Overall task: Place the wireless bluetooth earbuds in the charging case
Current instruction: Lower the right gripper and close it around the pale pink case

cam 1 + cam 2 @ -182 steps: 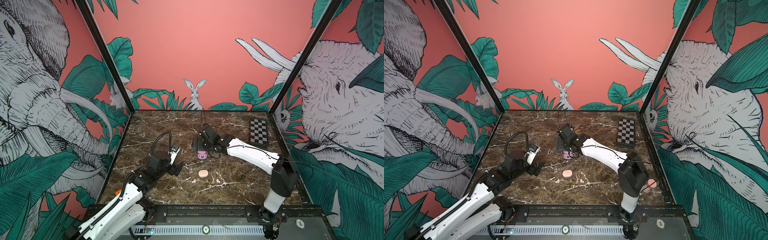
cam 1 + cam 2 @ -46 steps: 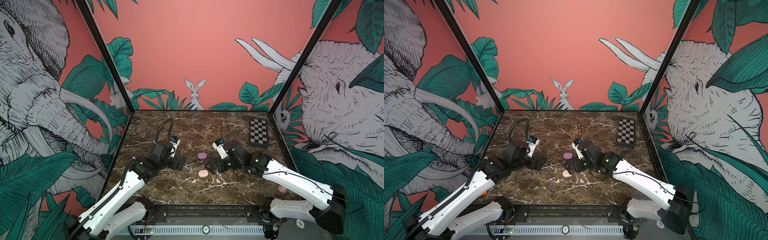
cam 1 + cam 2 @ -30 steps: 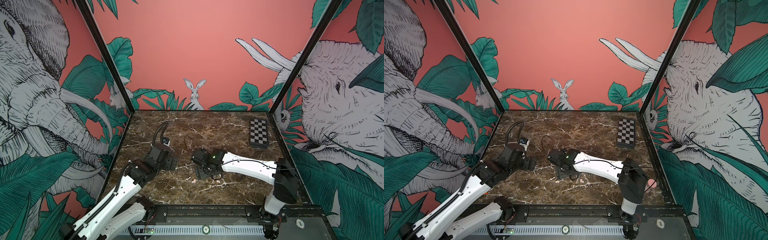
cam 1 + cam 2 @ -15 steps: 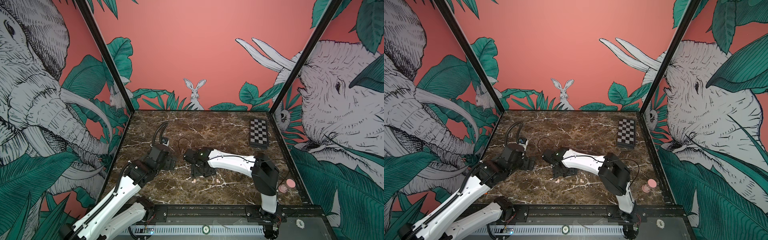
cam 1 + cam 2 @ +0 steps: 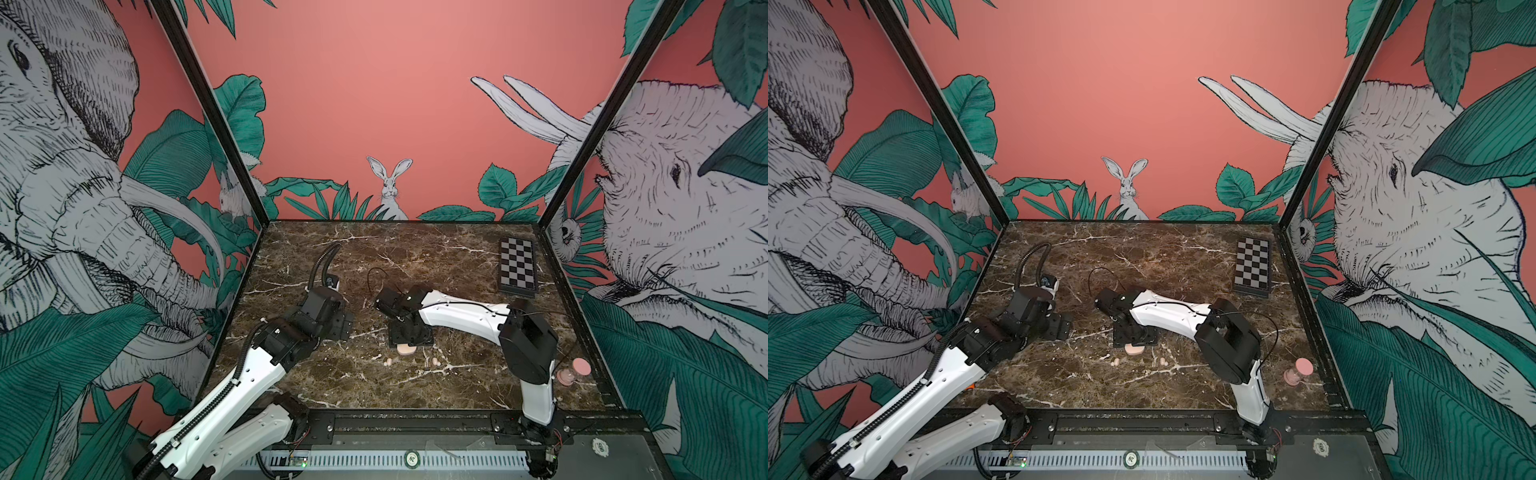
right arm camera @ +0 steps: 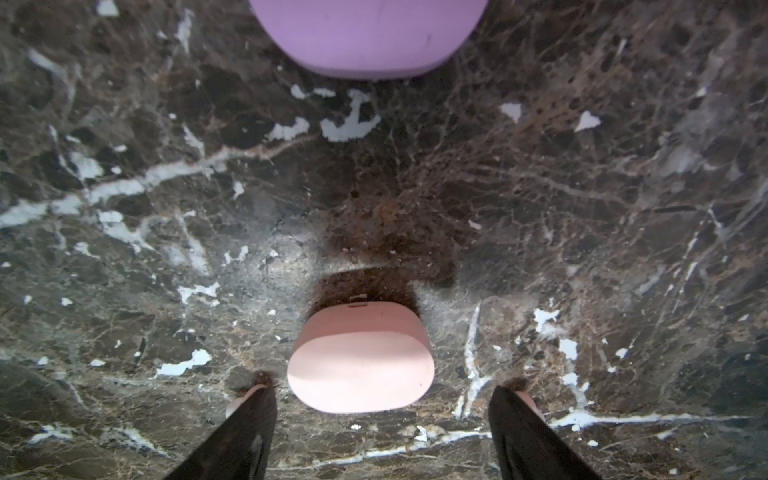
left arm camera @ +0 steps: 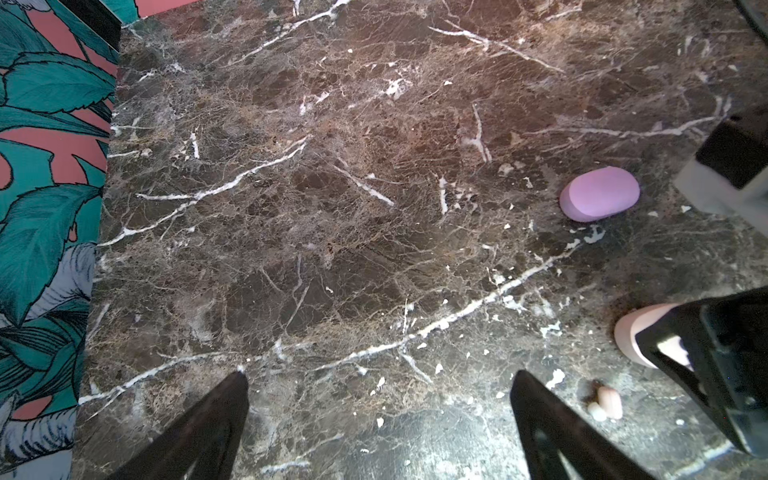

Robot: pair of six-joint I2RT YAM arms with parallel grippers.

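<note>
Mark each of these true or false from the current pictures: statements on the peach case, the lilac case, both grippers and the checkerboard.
1. The right gripper has its jaws either side of the peach case. True.
2. The peach case's lid is open. False: it is closed.
3. The left gripper holds the lilac case. False: it is open over bare marble, with the case lying apart from it.
4. The checkerboard lies at the back right of the table. True.
5. Small peach buds lie on the table near the peach case. True.
</note>
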